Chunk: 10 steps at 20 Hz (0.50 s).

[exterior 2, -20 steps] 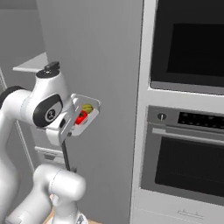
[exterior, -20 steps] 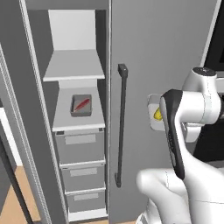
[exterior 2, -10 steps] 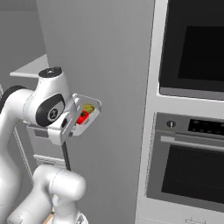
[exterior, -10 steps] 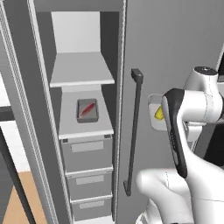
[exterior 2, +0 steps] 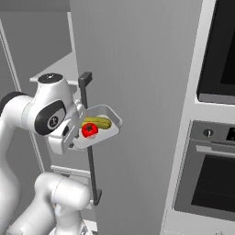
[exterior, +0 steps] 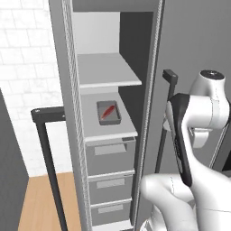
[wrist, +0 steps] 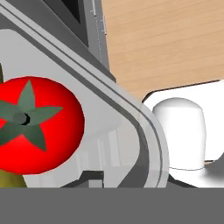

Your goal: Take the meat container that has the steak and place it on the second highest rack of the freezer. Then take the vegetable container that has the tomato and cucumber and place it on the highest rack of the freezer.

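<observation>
Pale vegetable container with tomato and cucumber sits gripped by the end effector.

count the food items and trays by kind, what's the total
trays: 2, dark tray on the freezer shelf, pale tray at the gripper
steak: 1
tomato: 1
cucumber: 1
total: 5

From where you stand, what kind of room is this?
Most likely a kitchen: an open freezer with shelves and drawers, built-in ovens beside it, and a tray holding a tomato.
</observation>
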### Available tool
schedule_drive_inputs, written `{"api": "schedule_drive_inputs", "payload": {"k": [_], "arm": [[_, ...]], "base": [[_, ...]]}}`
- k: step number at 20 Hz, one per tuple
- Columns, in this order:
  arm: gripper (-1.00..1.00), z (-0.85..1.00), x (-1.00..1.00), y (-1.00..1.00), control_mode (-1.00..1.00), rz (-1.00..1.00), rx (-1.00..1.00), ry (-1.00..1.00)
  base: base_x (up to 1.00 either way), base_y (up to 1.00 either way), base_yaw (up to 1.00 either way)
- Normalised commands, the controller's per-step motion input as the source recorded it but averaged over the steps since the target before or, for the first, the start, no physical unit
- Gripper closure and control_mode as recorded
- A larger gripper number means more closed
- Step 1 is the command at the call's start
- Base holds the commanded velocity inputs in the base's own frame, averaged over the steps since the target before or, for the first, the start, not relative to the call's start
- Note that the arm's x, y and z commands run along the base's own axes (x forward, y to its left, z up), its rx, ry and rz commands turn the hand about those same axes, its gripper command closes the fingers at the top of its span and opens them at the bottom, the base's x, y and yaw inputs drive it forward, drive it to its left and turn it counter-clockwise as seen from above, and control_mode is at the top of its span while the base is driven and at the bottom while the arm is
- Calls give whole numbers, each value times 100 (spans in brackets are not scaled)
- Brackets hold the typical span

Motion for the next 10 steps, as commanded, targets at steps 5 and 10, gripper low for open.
{"api": "schedule_drive_inputs", "payload": {"k": [5,10], "arm": [[100,0,0,0,100,0,0,0],[100,0,0,0,100,0,0,0]], "base": [[1,7,0],[0,0,0]]}}
